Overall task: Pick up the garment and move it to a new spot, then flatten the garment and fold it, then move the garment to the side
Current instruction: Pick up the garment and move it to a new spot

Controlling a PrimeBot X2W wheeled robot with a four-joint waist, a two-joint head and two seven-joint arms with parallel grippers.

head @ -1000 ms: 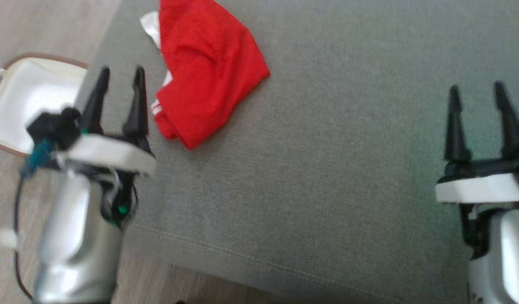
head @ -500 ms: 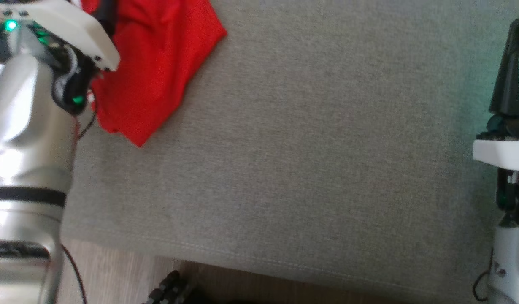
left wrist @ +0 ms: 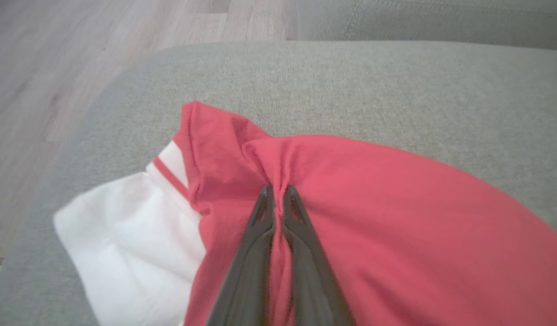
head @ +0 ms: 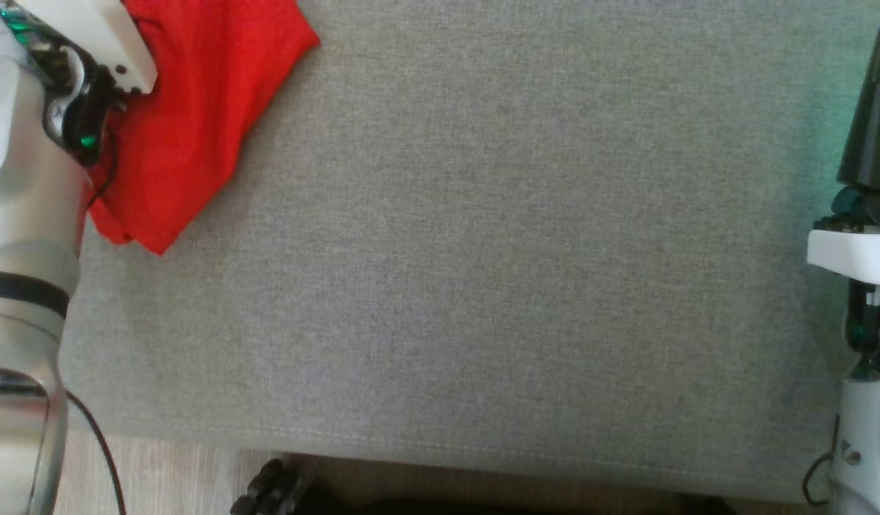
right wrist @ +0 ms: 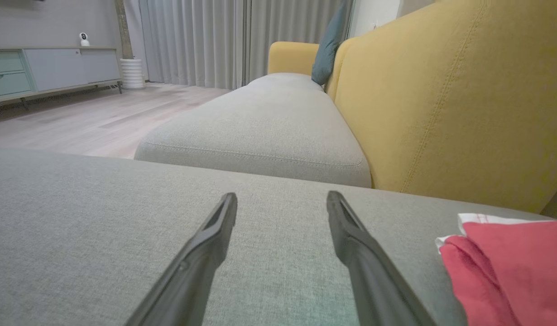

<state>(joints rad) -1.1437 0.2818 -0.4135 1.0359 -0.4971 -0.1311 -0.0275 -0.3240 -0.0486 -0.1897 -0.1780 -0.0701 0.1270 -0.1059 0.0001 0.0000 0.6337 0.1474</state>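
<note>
Starting the first step, the pick-up, we have our left gripper clamped on the garment. In the middle of the left wrist view its two dark fingers meet at their tips, with a ridge of red cloth puckered between them. The garment is red with a white panel edged by a thin red stripe. It lies bunched on the grey seat cushion, at the upper left of the head view. We judge it not yet lifted, since the cloth around the pinch rests on the cushion. Our right gripper has its fingers apart with nothing between them. It sits over bare cushion in the lower middle of its own view, well apart from the garment.

The next move, as we judge it, calls for raising the pinched fold until the whole garment hangs free. We would then carry it toward the bare stretch of cushion across the middle of the head view. The pinch holds only a thin fold, so the cloth could slip out under its own weight, and a slow lift would suit.

We can read no brand, label or writing on the garment, the cushion or the grippers.
</note>
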